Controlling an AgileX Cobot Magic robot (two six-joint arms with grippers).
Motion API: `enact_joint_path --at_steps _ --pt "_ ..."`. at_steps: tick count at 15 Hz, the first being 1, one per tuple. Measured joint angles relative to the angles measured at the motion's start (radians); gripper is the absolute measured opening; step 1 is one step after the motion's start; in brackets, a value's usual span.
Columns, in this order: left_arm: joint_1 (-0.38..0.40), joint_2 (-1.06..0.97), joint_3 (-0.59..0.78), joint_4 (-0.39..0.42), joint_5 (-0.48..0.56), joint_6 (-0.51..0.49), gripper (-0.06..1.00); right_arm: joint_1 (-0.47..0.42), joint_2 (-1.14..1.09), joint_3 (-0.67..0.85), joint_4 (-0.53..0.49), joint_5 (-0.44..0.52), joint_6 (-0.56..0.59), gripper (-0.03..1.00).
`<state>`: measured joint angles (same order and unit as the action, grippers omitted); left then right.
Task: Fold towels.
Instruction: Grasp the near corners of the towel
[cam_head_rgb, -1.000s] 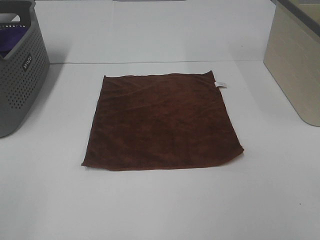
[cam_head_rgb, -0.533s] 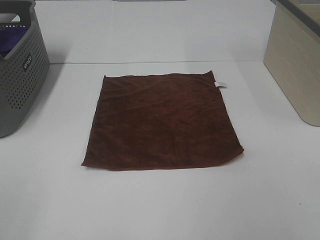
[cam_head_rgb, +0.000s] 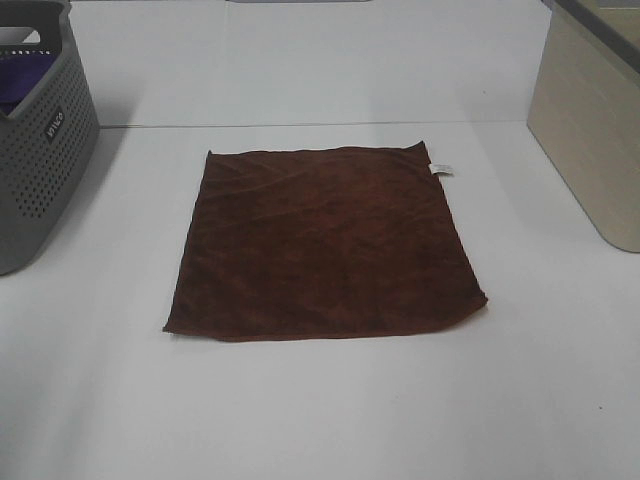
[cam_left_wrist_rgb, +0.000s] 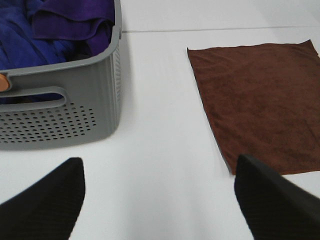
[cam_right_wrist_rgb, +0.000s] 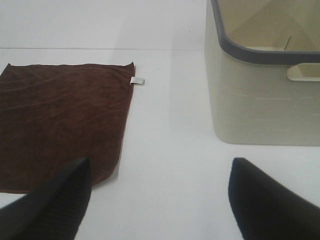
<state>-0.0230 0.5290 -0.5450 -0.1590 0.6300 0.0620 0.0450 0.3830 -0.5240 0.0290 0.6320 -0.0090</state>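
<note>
brown towel (cam_head_rgb: 325, 245) lies flat on table (cam_head_rgb: 320, 410).

Only one label with letters: a small dark label (cam_head_rgb: 53, 124) with white print, on the perforated wall of the grey basket (cam_head_rgb: 40, 180) ahead of the left gripper (cam_left_wrist_rgb: 160, 197). Print small and tilted, perhaps "visco", not read with certainty. Small white tag (cam_right_wrist_rgb: 137, 80) at a corner of the towel (cam_right_wrist_rgb: 60, 120), ahead of the right gripper (cam_right_wrist_rgb: 160, 200): too small to read.
</note>
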Motion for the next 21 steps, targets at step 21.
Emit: enact_joint_path --at_steps 21 --pt "-0.039 1.062 -0.414 -0.115 0.174 -0.011 0.76 0.000 1.118 -0.522 0.118 0.327 0.009 0.74"
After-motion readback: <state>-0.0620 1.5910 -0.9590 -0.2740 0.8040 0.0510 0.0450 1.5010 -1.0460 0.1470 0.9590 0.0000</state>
